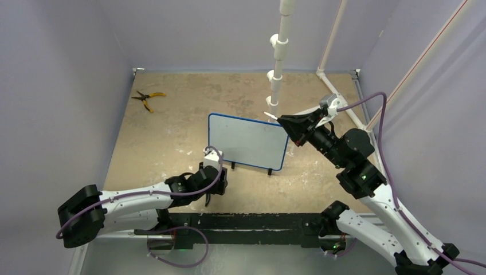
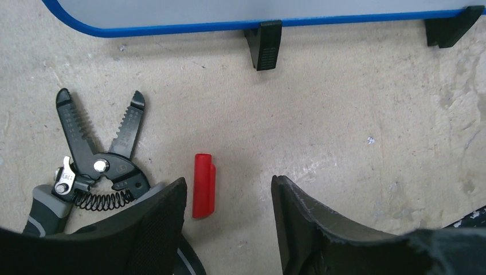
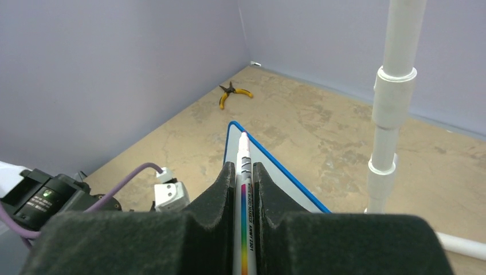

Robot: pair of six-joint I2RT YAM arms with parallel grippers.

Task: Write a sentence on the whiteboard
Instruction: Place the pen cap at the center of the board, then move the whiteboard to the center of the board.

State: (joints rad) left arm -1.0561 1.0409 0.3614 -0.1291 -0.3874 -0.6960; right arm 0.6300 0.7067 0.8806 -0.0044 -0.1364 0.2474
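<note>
The bench (image 1: pixel 172 132) carries the whiteboard (image 1: pixel 247 141), which stands on its black feet near the middle. The right gripper (image 3: pixel 243 172) hovers at the board's far right corner, pressed tight on a white marker (image 3: pixel 244 152) whose tip points over the top edge. The left gripper (image 2: pixel 228 182) sits low, just before the board's near left corner, with its jaws spread. A wire stripper (image 2: pixel 97 154) lies beside 1 finger, and a small red cap (image 2: pixel 204 185) rests on the bench just ahead of the jaws
</note>
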